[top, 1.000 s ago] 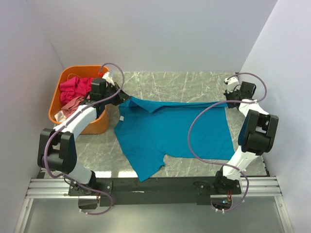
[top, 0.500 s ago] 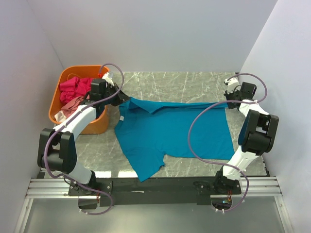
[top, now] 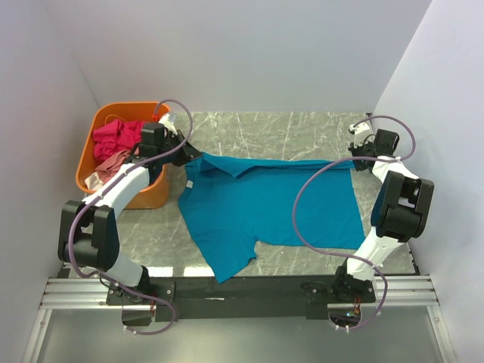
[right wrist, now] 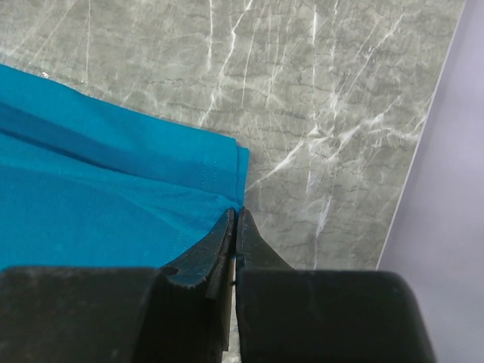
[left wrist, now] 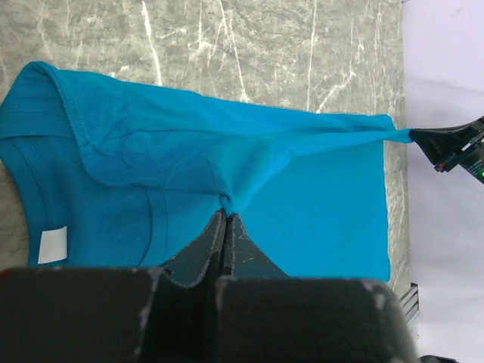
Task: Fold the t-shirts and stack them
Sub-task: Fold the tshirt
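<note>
L hand (left wrist: 227,215), R hand (right wrist: 235,213) pinch teal tee (top: 272,203) stretched taut.

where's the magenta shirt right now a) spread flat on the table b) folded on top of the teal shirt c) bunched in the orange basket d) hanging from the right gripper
C: the magenta shirt lies crumpled inside the orange basket at the far left, while only the teal shirt is spread on the table.
</note>
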